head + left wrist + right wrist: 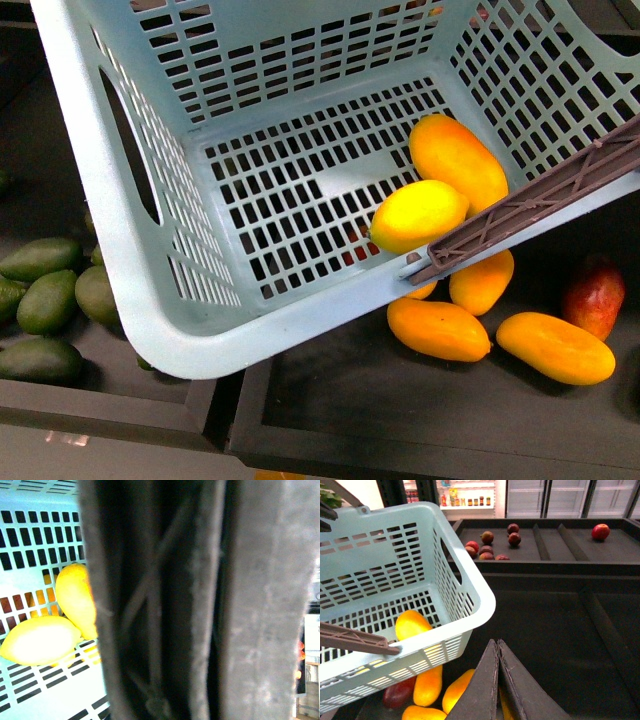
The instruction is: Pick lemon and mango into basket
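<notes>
The turquoise basket (pixel 150 300) hangs tilted above the dark shelf. Inside it lie the bright yellow lemon (pixel 418 215) and an orange-yellow mango (pixel 458 160), touching each other by the brown handle (pixel 540 205). Both show in the left wrist view, the lemon (pixel 40 640) and the mango (pixel 75 597). The left gripper is shut on the basket's handle (pixel 165 610), which fills that view; its fingertips are hidden. The right gripper (pixel 497 642) is shut and empty, beside the basket's rim (pixel 480 597), above loose mangoes. The mango in the basket shows in the right wrist view (pixel 412 625).
Several loose mangoes (pixel 438 328) and a dark red mango (pixel 594 295) lie in the shelf tray under the basket. Green oval fruits (pixel 48 300) lie at the left. Red apples (pixel 487 542) sit in far trays behind dark dividers (pixel 570 535).
</notes>
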Motion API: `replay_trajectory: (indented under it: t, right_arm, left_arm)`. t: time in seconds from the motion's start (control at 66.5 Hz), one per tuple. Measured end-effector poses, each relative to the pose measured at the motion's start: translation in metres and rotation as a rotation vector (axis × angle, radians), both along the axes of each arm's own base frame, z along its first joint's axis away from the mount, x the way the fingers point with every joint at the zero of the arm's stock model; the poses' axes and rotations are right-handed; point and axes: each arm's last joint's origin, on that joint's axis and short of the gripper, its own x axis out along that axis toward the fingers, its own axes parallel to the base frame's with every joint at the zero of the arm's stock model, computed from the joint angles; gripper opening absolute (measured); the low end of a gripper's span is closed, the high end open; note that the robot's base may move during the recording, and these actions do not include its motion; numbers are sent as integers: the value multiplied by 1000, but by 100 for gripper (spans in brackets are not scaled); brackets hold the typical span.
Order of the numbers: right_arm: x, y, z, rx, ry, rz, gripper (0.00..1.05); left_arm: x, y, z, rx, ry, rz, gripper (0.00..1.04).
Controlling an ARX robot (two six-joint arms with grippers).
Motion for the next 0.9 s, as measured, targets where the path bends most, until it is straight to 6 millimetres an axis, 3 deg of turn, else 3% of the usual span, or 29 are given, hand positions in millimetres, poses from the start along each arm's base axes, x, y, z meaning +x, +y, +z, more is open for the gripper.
replay_trajectory:
  t: [0.331, 0.767, 0.858, 0.903]
  right_arm:
    - [-4, 0, 2, -1, -28, -1, 3]
    - [-4, 0, 2, -1, -29, -5, 75]
    - [-4, 0, 2, -1, -27, -5, 97]
    - [-4, 0, 2, -1, -27, -5, 96]
  left_arm:
    - [0, 0, 0, -1, 1, 1, 14]
    - [-1, -1, 0, 2, -2, -1, 14]
    - [-3, -4, 0, -12, 11, -29, 14]
    - [-4, -5, 0, -19, 17, -29, 14]
